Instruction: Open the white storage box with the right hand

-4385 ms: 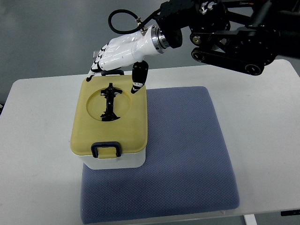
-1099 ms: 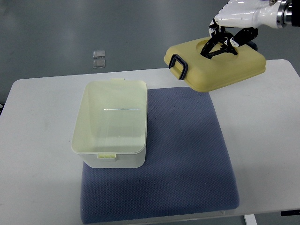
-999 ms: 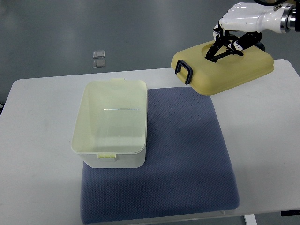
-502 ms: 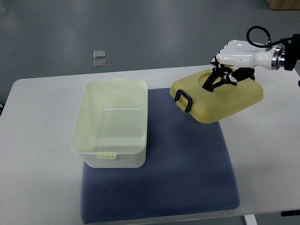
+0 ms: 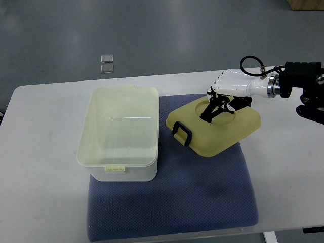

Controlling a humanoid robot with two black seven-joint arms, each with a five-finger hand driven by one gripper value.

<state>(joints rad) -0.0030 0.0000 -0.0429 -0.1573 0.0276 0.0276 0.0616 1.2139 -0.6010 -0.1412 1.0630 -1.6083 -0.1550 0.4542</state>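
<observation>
It looked like a robotics lab: a plain white table point(image 5: 45, 131) topped with a blue textured mat point(image 5: 202, 192), over bare grey floor point(image 5: 152, 35).

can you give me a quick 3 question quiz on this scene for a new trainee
1. True or false: the lid is on the box.
2. Which one holds the lid's black handle? A) the left robot hand B) the right robot hand C) neither
3. Fill in: the lid is over the blue ____, to the right of the box.

Key:
1. False: the box stands open and looks empty.
2. B: its fingers are closed on the handle in the lid's round recess; no left arm shows.
3. mat
</observation>
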